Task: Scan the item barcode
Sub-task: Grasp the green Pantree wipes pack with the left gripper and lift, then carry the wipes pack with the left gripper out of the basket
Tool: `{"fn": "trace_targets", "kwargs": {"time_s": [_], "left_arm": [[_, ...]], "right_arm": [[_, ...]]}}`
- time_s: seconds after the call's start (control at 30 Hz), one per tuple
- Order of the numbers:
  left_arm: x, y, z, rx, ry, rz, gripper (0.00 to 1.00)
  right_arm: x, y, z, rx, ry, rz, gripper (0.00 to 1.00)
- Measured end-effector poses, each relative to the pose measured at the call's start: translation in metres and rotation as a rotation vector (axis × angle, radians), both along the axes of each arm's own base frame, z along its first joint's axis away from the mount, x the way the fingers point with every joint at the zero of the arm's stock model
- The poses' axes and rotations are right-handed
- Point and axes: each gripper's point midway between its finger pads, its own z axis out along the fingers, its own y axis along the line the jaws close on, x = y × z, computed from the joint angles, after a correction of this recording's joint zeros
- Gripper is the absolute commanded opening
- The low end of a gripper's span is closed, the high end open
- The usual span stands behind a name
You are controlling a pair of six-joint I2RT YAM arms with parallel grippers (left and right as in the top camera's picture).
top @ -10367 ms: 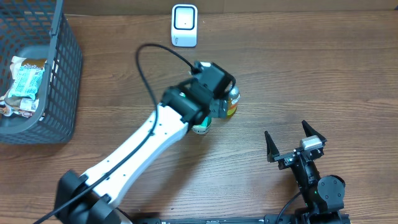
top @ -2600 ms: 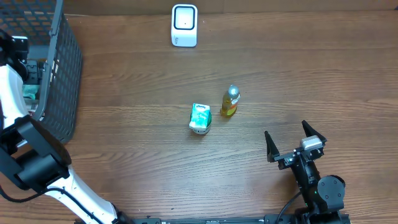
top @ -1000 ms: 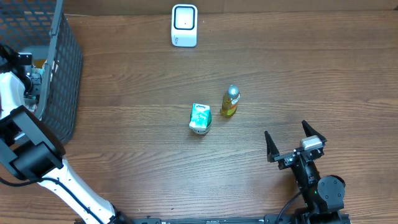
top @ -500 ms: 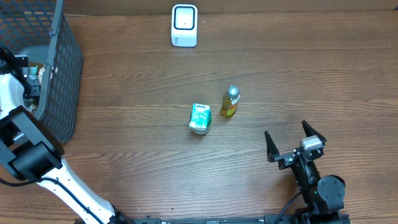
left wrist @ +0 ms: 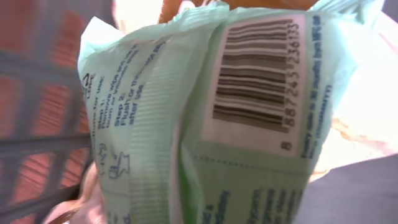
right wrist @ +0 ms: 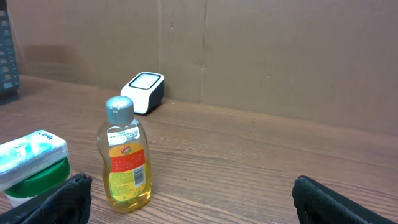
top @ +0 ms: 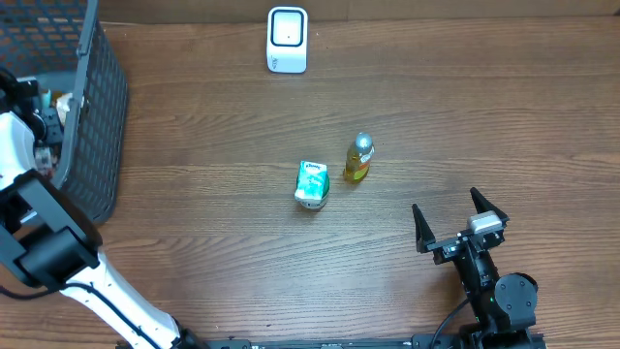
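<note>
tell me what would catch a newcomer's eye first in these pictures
The left wrist view is filled by a pale green packet, its barcode facing the camera. From overhead, the left arm reaches into the dark basket at the table's left edge. A yellow bottle and a small green pack stand mid-table, and a white scanner sits at the far edge.

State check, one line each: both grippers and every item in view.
Left gripper: down in the basket; jaws closed on the green wipes pack.
Right gripper: jaws open, empty.
Green wipes pack: in the basket, barcode facing the left wrist camera.
Yellow bottle: upright, capped, untouched.
Green-and-white pack: on a green-lidded tub, beside the bottle, not touching.
Scanner: standing at the far edge, nothing presented.
</note>
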Motion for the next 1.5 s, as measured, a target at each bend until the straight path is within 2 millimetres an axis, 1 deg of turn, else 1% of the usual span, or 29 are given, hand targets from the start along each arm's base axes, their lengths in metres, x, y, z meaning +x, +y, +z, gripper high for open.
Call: {"fn": "trace_targets", "kwargs": {"time_s": [0.07, 0.1, 0.13, 0.2, 0.23, 0.27, 0.33, 0.37, 0.43, 0.47, 0.53, 0.57, 0.6, 0.63, 0.67, 0.7, 0.73, 0.77, 0.87, 1.0, 1.07, 1.17, 1.23, 1.3, 1.37, 1.4, 1.43, 1.5], "left_arm": [[0.006, -0.005, 0.031, 0.020, -0.061, 0.002, 0.04], [0.009, -0.009, 0.050, 0.036, -0.099, 0.000, 0.04], [0.012, -0.014, 0.075, 0.056, -0.147, -0.002, 0.04], [0.015, -0.026, 0.128, 0.101, -0.248, -0.010, 0.04], [0.015, -0.035, 0.161, 0.129, -0.310, -0.019, 0.04], [0.012, -0.043, 0.188, 0.150, -0.362, -0.028, 0.04], [0.002, -0.067, 0.246, 0.186, -0.471, -0.043, 0.04], [-0.004, -0.078, 0.269, 0.196, -0.518, -0.049, 0.04], [-0.018, -0.103, 0.308, 0.200, -0.598, -0.064, 0.04], [-0.024, -0.115, 0.323, 0.195, -0.631, -0.071, 0.04], [-0.035, -0.145, 0.344, 0.169, -0.679, -0.094, 0.04], [-0.039, -0.158, 0.349, 0.152, -0.689, -0.108, 0.04], [-0.042, -0.172, 0.353, 0.134, -0.695, -0.126, 0.04], [-0.044, -0.190, 0.355, 0.111, -0.695, -0.156, 0.04], [-0.045, -0.205, 0.354, 0.088, -0.690, -0.181, 0.04], [-0.046, -0.226, 0.352, 0.057, -0.679, -0.218, 0.04], [-0.047, -0.239, 0.348, 0.033, -0.664, -0.238, 0.04], [-0.049, -0.256, 0.343, 0.002, -0.642, -0.266, 0.04], [-0.059, -0.300, 0.321, -0.103, -0.556, -0.315, 0.04], [-0.077, -0.332, 0.293, -0.195, -0.432, -0.325, 0.05], [-0.087, -0.342, 0.281, -0.229, -0.371, -0.320, 0.04], [-0.095, -0.349, 0.266, -0.268, -0.311, -0.289, 0.04], [-0.097, -0.350, 0.251, -0.295, -0.269, -0.247, 0.05], [-0.099, -0.351, 0.231, -0.321, -0.220, -0.199, 0.06], [-0.101, -0.351, 0.207, -0.345, -0.165, -0.148, 0.06], [-0.102, -0.351, 0.191, -0.354, -0.130, -0.119, 0.07], [-0.103, -0.351, 0.182, -0.358, -0.114, -0.106, 0.07], [-0.106, -0.350, 0.158, -0.365, -0.068, -0.075, 0.08]], "right_arm": [[0.000, 0.000, 0.000, 0.000, 0.000, 0.000, 1.00], [0.000, 0.000, 0.000, 0.000, 0.000, 0.000, 1.00], [0.000, 0.000, 0.000, -0.001, 0.000, 0.000, 1.00], [0.000, 0.000, 0.000, 0.000, 0.000, 0.000, 1.00], [0.000, 0.000, 0.000, -0.001, 0.000, 0.000, 1.00], [0.000, 0.000, 0.000, 0.000, 0.000, 0.000, 1.00], [0.000, 0.000, 0.000, 0.000, 0.000, 0.000, 1.00], [0.000, 0.000, 0.000, 0.000, 0.000, 0.000, 1.00], [0.000, 0.000, 0.000, 0.000, 0.000, 0.000, 1.00], [0.000, 0.000, 0.000, 0.000, 0.000, 0.000, 1.00], [0.000, 0.000, 0.000, -0.001, 0.001, 0.000, 1.00], [0.000, 0.000, 0.000, 0.000, 0.000, 0.000, 1.00], [0.000, 0.000, 0.000, 0.000, 0.000, 0.000, 1.00], [0.000, 0.000, 0.000, 0.000, 0.000, 0.000, 1.00], [0.000, 0.000, 0.000, 0.000, 0.000, 0.000, 1.00], [0.000, 0.000, 0.000, -0.001, 0.000, 0.000, 1.00], [0.000, 0.000, 0.000, -0.001, 0.000, 0.000, 1.00], [0.000, 0.000, 0.000, 0.000, 0.000, 0.000, 1.00], [0.000, 0.000, 0.000, -0.001, 0.000, 0.000, 1.00], [0.000, 0.000, 0.000, 0.000, 0.000, 0.000, 1.00], [0.000, 0.000, 0.000, 0.000, 0.000, 0.000, 1.00], [0.000, 0.000, 0.000, 0.000, 0.000, 0.000, 1.00], [0.000, 0.000, 0.000, 0.000, 0.000, 0.000, 1.00], [0.000, 0.000, 0.000, 0.000, 0.000, 0.000, 1.00], [0.000, 0.000, 0.000, 0.000, 0.000, 0.000, 1.00], [0.000, 0.000, 0.000, 0.000, 0.000, 0.000, 1.00], [0.000, 0.000, 0.000, 0.000, 0.000, 0.000, 1.00], [0.000, 0.000, 0.000, 0.000, 0.001, 0.000, 1.00]]}}
